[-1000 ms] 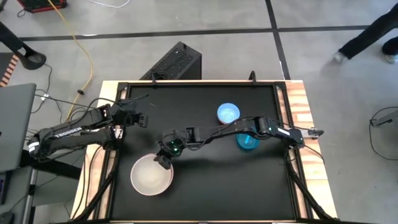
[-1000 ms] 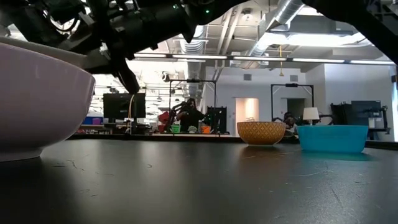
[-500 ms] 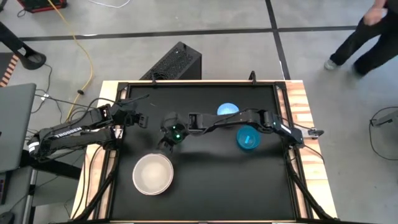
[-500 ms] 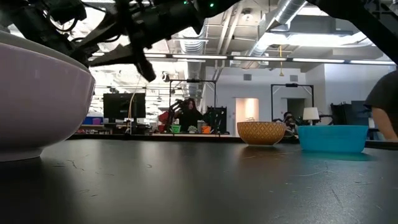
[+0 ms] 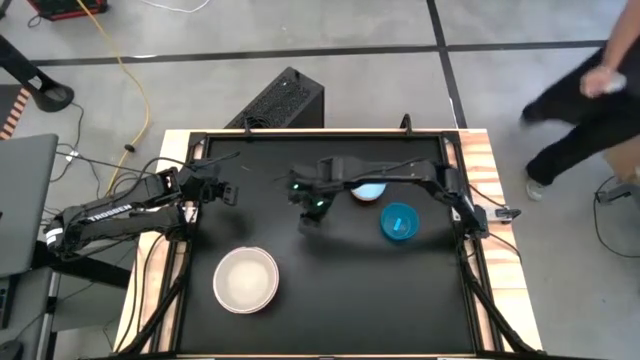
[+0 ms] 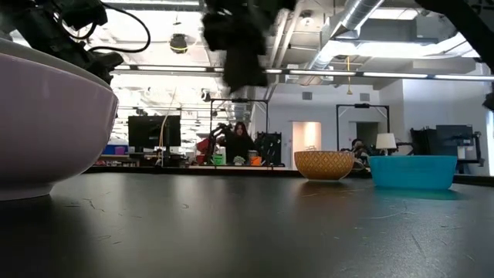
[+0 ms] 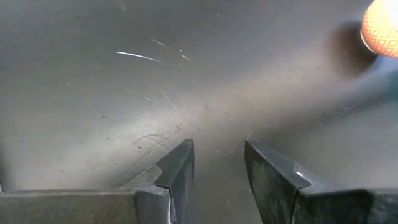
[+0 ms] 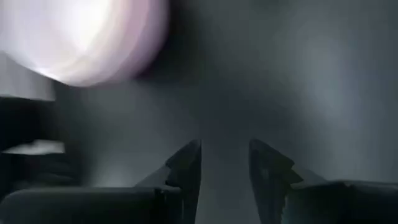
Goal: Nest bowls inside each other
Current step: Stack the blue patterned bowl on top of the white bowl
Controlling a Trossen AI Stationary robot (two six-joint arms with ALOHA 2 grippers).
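A large white bowl (image 5: pixel 245 280) rests on its base near the table's near left, and also shows in the low view (image 6: pixel 46 123). A teal bowl (image 5: pixel 399 222) stands right of centre. Just beyond it stands a bowl (image 5: pixel 369 190) that is light blue inside and beige-patterned outside (image 6: pixel 324 164), partly hidden under my right arm. My right gripper (image 5: pixel 311 221) hangs open above the middle of the table with nothing between its fingers (image 8: pixel 224 165). My left gripper (image 5: pixel 232 193) waits open at the far left, above bare table (image 7: pixel 217 162).
The black tabletop (image 5: pixel 330 290) has a raised rim and wooden side strips. A black box (image 5: pixel 285 100) sits on the floor beyond the far edge. A person (image 5: pixel 590 95) walks past at the far right. A laptop (image 5: pixel 25 200) stands to the left.
My right gripper has left the white bowl's far rim. It has risen and swung toward the table's far right, tipping as it went, and now hangs near the light blue bowl. The white bowl stays where it was. The person at the right has moved.
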